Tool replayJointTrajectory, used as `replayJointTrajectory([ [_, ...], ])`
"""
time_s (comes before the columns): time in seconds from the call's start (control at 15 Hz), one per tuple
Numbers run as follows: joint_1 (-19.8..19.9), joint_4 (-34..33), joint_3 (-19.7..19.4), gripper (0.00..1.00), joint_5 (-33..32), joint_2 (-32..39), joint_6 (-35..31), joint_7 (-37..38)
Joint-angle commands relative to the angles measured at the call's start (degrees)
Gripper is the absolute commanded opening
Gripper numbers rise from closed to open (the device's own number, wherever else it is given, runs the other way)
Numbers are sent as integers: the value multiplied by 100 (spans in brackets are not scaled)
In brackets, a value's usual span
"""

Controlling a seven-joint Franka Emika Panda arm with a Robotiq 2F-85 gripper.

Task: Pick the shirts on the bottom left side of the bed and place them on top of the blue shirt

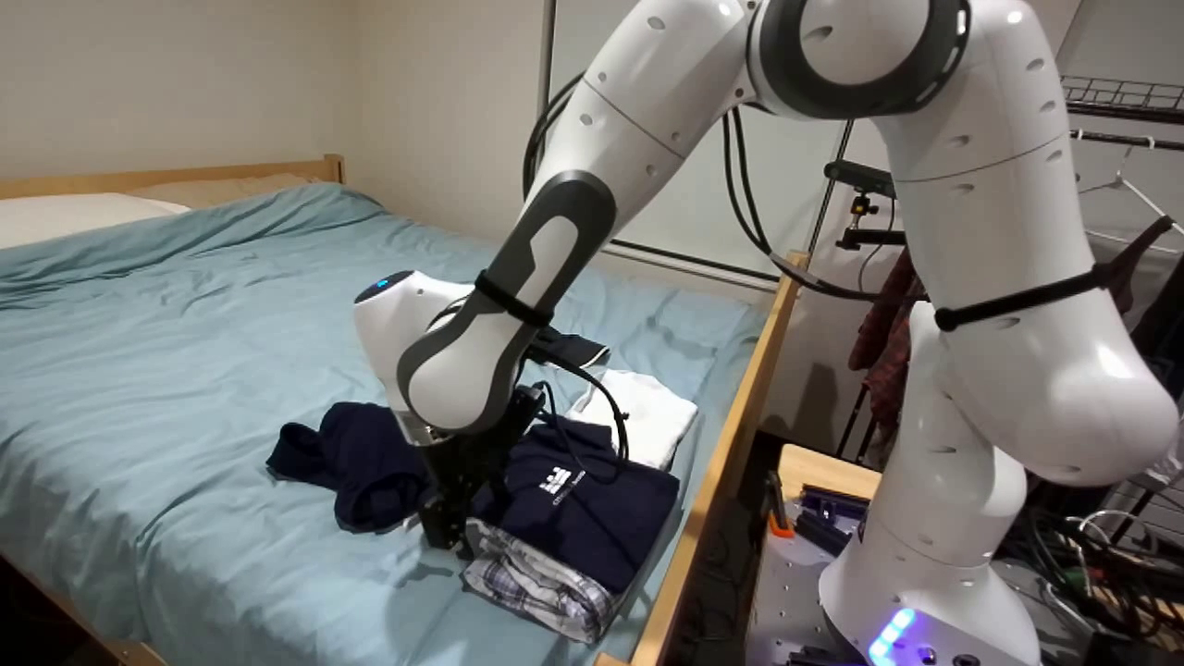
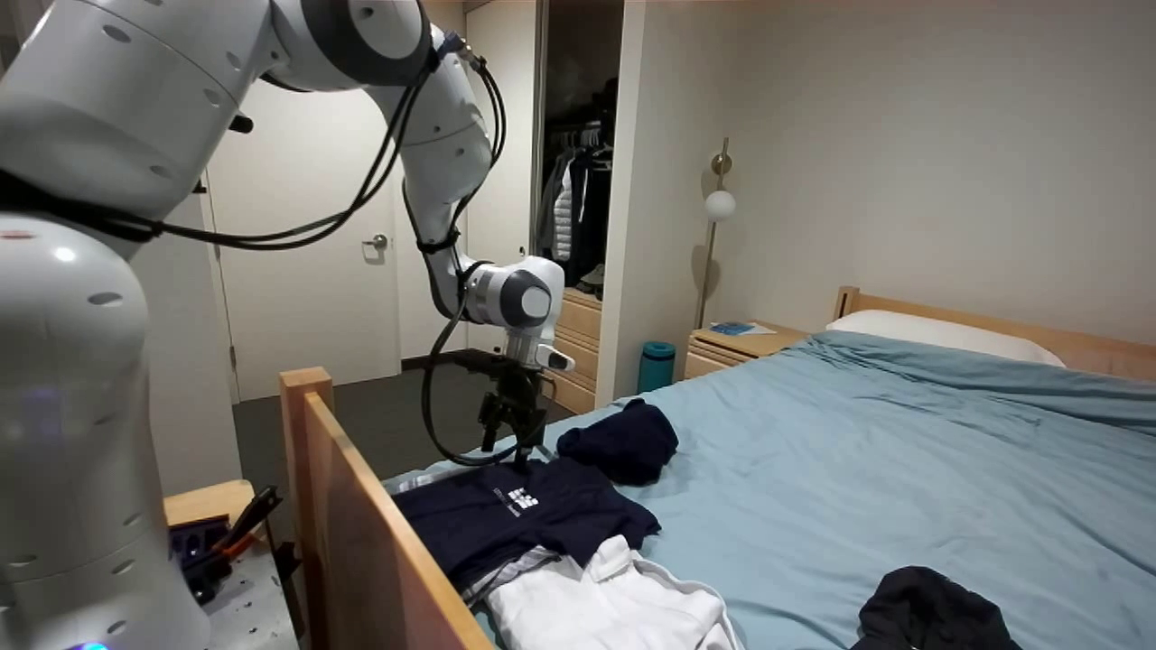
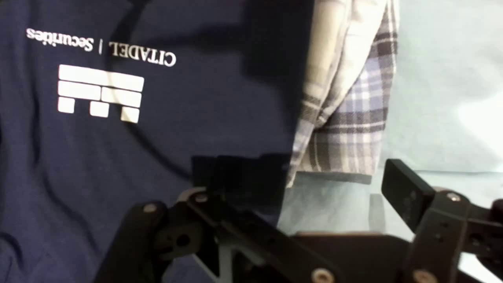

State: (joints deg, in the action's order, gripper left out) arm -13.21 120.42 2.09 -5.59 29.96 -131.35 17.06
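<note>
A folded navy blue shirt with white print [image 1: 601,509] lies over a plaid shirt [image 1: 532,578] near the footboard. Both also show in the wrist view, navy [image 3: 204,102] on the left and plaid [image 3: 359,114] sticking out beside it. A crumpled dark navy garment [image 1: 375,462] lies beside the stack; it also shows in an exterior view [image 2: 632,442]. My gripper [image 1: 449,532] is open and empty at the stack's edge. In the wrist view [image 3: 322,182] a finger is over the navy shirt and a finger is over bare bed. Whether the fingertips touch cloth I cannot tell.
A white shirt [image 2: 619,600] lies against the stack, partly under it. A black garment [image 2: 935,614] lies farther along the bed. The wooden footboard [image 1: 740,435] rises between the stack and the robot base. A cable loop [image 2: 433,406] hangs from the arm near the shirts.
</note>
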Motion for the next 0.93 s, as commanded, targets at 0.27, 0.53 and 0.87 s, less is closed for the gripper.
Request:
replayJointTrajectory([
  [0.27,-272,-53,-257,100,-323,-4,289,765],
  [0.53,-368,-21,-342,100,-353,11,-13,1128],
  [0.87,-584,-120,-536,100,-633,-5,648,1606],
])
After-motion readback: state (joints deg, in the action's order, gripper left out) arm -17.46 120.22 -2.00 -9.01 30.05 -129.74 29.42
